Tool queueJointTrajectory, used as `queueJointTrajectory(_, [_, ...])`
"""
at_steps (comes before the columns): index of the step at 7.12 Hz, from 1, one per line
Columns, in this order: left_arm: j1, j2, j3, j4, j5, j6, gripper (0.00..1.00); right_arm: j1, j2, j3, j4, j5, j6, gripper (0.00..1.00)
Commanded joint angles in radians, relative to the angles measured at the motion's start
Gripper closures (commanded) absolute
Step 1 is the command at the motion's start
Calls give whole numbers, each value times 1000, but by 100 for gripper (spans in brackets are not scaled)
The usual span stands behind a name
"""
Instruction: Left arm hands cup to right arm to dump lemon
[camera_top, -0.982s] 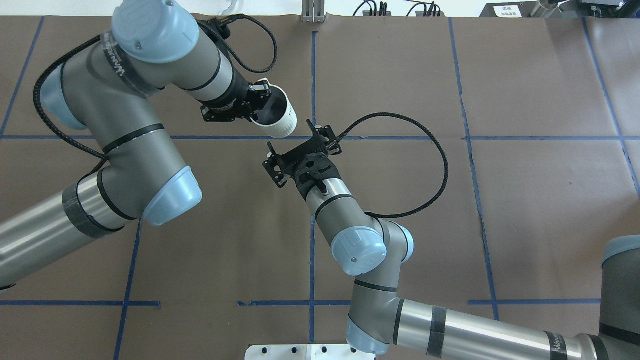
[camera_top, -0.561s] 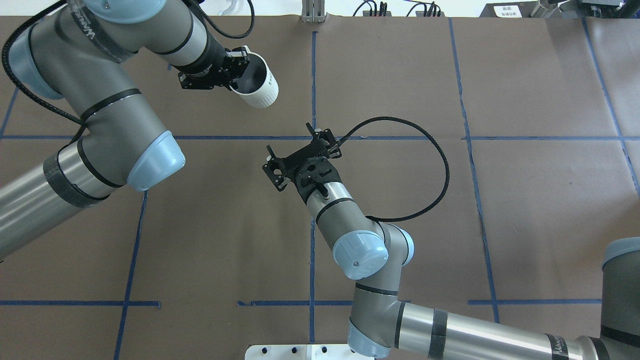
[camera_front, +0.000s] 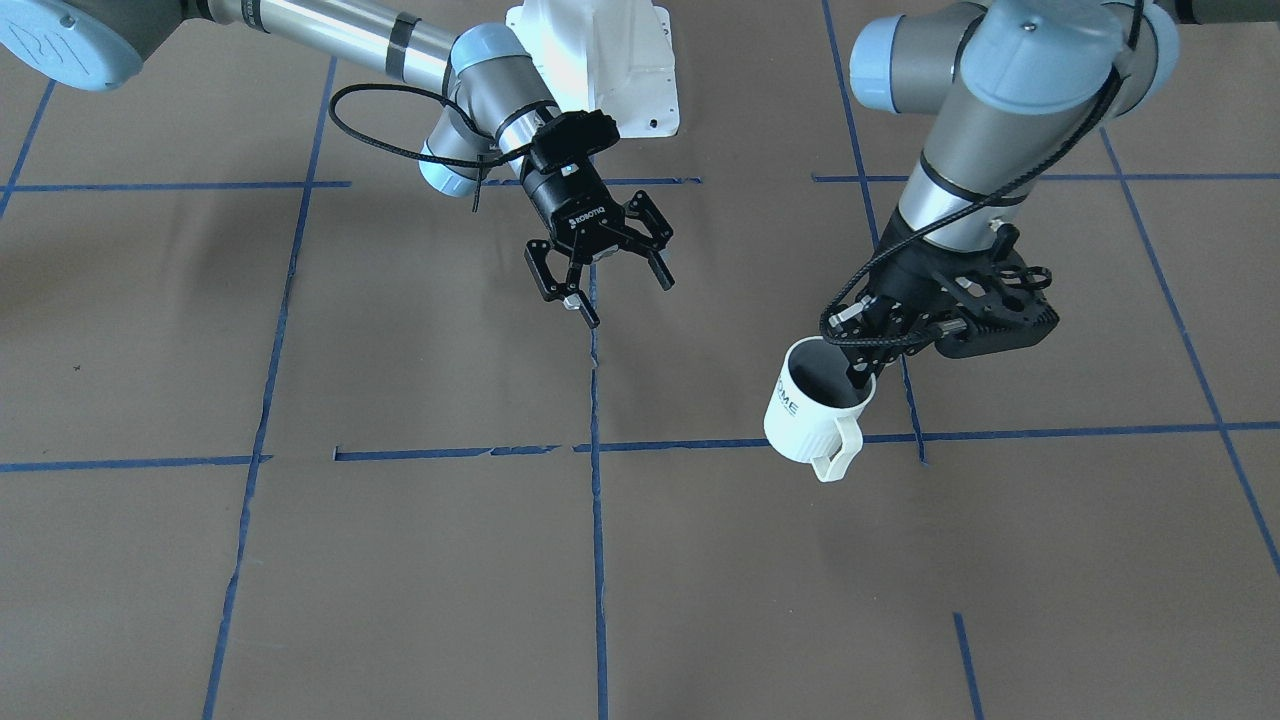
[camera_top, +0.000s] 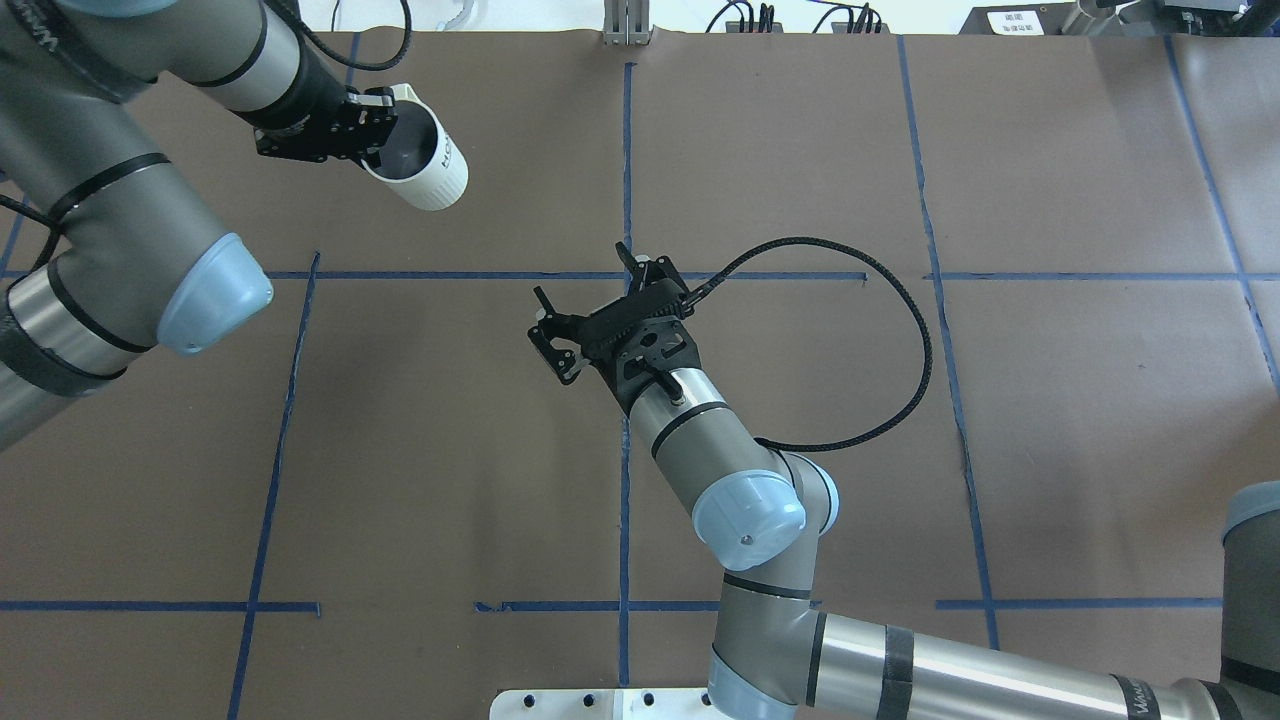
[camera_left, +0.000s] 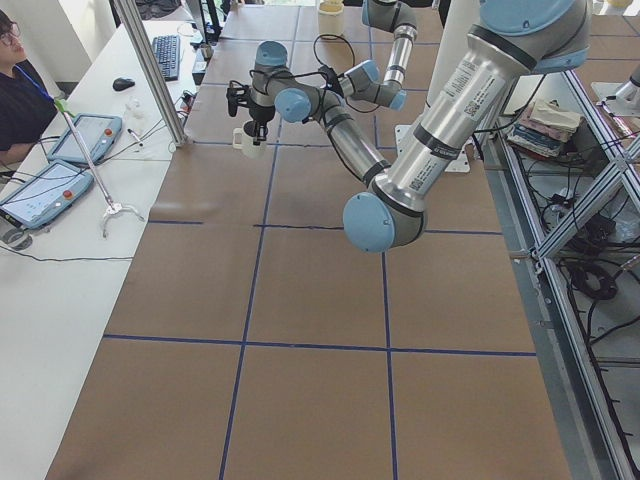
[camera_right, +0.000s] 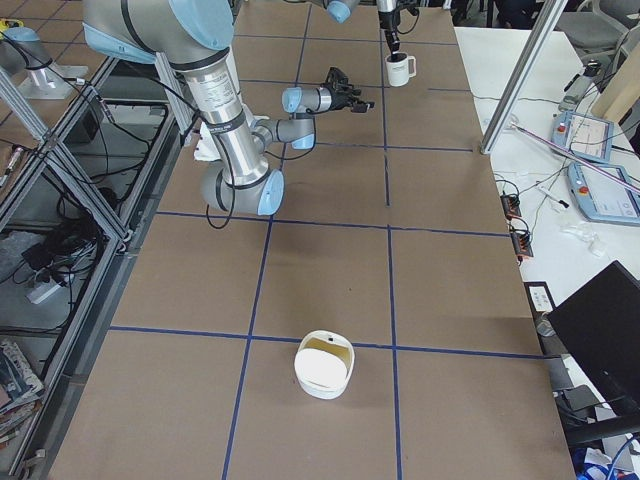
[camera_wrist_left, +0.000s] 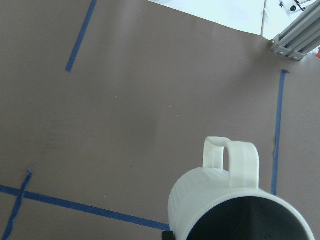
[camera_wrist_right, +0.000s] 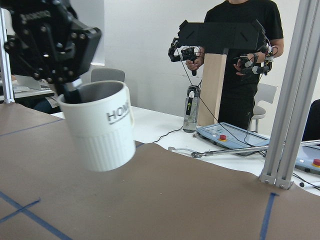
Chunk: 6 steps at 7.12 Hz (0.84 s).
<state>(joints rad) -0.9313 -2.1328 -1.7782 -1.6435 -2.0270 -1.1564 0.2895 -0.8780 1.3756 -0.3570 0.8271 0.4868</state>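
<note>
Cup (camera_wrist_right: 100, 127) with dark "HOME" lettering

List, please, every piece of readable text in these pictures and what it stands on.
"HOM", last letter turned away: side of the cup.
"OME" in the front-facing view: the same cup.
"ROBOTIQ": body of the right gripper.
White sign beyond the table's far edge: too small to read.

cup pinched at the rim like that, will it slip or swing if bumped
Likely rigid and fragile: the cup looks ceramic. Held only at its rim by the left gripper, tilted, it may pivot. Ribbed sides might aid grip.
</note>
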Motion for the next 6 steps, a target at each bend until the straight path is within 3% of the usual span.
queueJointTrajectory(1, [-21,147,-119,-1,-30,98,100,75,1,69,-242,76,88,2])
queueJointTrajectory(3, [-23,346,-248,-5,-30,174,100,216,1,190,-597,318,189,1])
queueJointTrajectory(4, [-30,435,-292,-7,-32,185,100,287,-7,230,-710,455,194,0])
queueJointTrajectory(6, [-34,543,-290,-9,-32,295,100,455,-12,235,-894,793,194,0])
